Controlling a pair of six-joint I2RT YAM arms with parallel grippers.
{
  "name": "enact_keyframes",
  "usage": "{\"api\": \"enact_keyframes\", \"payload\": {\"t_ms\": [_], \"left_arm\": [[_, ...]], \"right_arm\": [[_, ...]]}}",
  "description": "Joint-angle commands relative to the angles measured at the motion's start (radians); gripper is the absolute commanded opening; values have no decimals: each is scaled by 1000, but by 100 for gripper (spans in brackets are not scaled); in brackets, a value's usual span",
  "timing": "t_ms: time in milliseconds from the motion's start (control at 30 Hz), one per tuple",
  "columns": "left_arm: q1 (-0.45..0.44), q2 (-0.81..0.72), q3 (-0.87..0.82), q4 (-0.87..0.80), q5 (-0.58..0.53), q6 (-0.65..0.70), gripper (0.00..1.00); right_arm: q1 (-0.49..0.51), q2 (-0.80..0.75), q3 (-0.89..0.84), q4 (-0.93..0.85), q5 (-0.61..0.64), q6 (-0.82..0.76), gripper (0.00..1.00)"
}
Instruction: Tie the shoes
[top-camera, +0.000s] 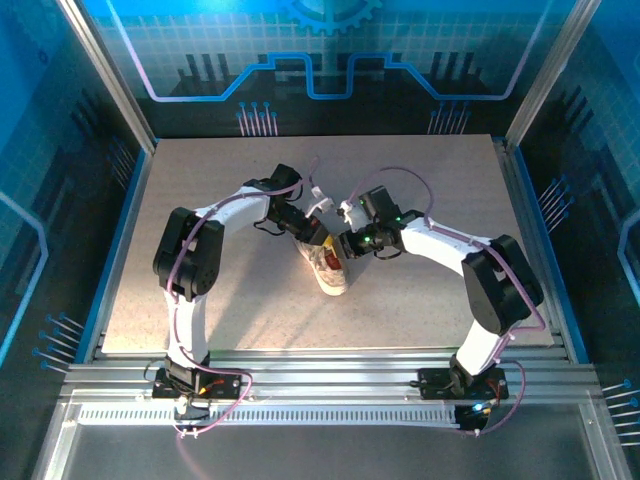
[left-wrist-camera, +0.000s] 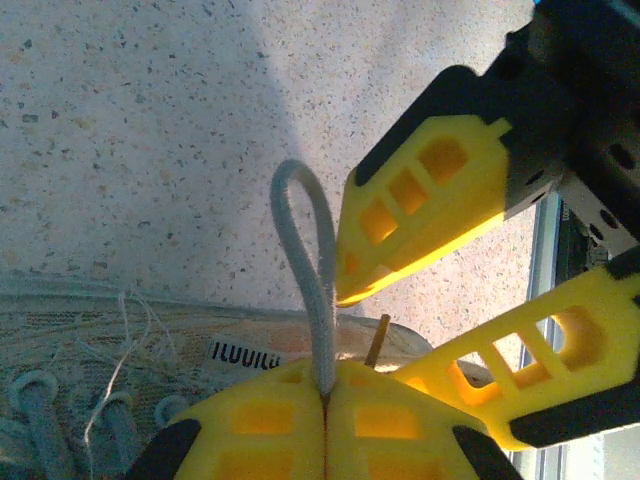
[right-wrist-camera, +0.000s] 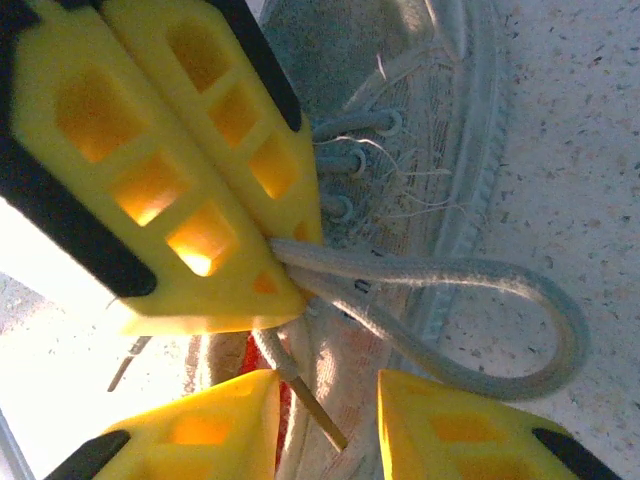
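The shoe (top-camera: 328, 268) lies near the middle of the surface (top-camera: 430, 180), between the tips of the two arms. A single loop (left-wrist-camera: 300, 230) of white lace stands clear of its lacing. The left jaws are closed flat together on the base of that loop, just above the shoe's opening. The right jaws stand apart and grip nothing, close beside the loop. In the right wrist view a loose strand ending in a brownish tip (right-wrist-camera: 322, 422) runs through the gap between their fingers. This looks like the bow stage: one loop is made and held, and the other strand is not yet taken. The next move probably calls for the right jaws to close on the loose strand near its tip. They would then stay by the shoe, while the left jaws open and draw away to the left. The lace is thin and could slip free, and the light shoe may drag if the pull is hard.
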Motion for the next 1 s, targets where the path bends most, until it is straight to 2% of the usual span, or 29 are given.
{"api": "enact_keyframes", "payload": {"t_ms": [0, 67, 133, 200, 300, 467, 667, 833, 900, 967], "left_arm": [[6, 16, 31, -35, 46, -14, 0], [5, 15, 29, -35, 39, -14, 0], [4, 7, 24, -33, 30, -13, 8], [5, -10, 10, -18, 20, -15, 21], [6, -51, -23, 25, 4, -35, 34], [19, -136, -98, 135, 3, -104, 44], [48, -282, -247, 308, -49, -218, 48], [92, -408, -426, 487, -124, -377, 49], [109, -451, -495, 552, -176, -498, 49], [118, -480, -542, 587, -212, -592, 49]], "right_arm": [[-15, 13, 23, -5, -39, -32, 26], [-21, 10, 19, 9, -48, -31, 14], [-28, 6, 12, 20, -50, -24, 0], [-40, 0, 3, 26, -60, -14, 0], [-56, -18, -28, 39, -70, 9, 0], [-65, -22, -52, 31, -70, 14, 0], [-66, 7, -47, 13, -95, 19, 0], [-69, -4, -58, 4, -48, 42, 15], [-78, -23, -64, -11, -13, 65, 29], [-93, -50, -76, -29, 26, 94, 37]]}}
